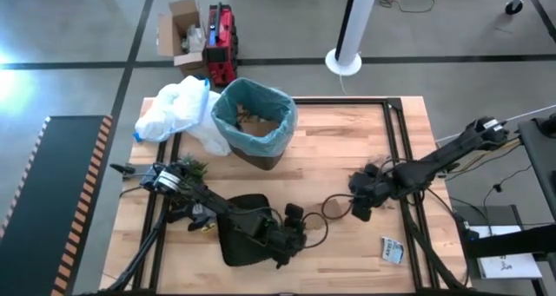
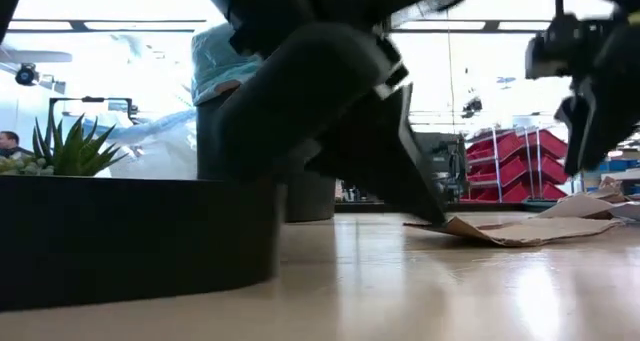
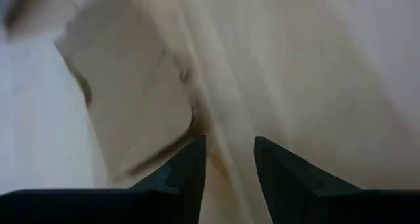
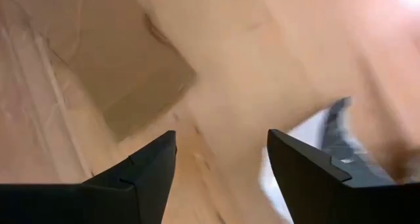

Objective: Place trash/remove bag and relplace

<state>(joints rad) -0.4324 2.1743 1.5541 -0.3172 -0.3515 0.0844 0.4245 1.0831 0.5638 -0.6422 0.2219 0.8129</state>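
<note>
Pincer work is split between both arms, and both converge on one flat piece of brown paper point(image 1: 333, 207) lying on the table point(image 1: 347, 148), well in front of the bin point(image 1: 254, 122). The right pincer point(image 1: 360, 207) hangs just right of that paper with its fingers spread and nothing between them; its wrist view shows the paper point(image 4: 125, 86) ahead of the gap and a grey-and-white wrapper blurred off to one side. The left pincer point(image 1: 294, 222) sits just left of the paper, also parted and empty, its fingers narrower apart, with the paper's edge point(image 3: 131, 106) ahead.

Two arms closing on one scrap is the main risk: their fingers could knock together, or one could push the paper away from the other. Flat paper on bare wood gives little to grip, so fingers may slide over it or scrape the table. The bin, lined with a light-blue bag point(image 1: 276, 101), already holds brown paper. Another printed packet point(image 1: 393, 249) lies further from the bin, right of the scrap, easily overlooked. A white plastic bag point(image 1: 178, 109) sits left of the bin.
</note>
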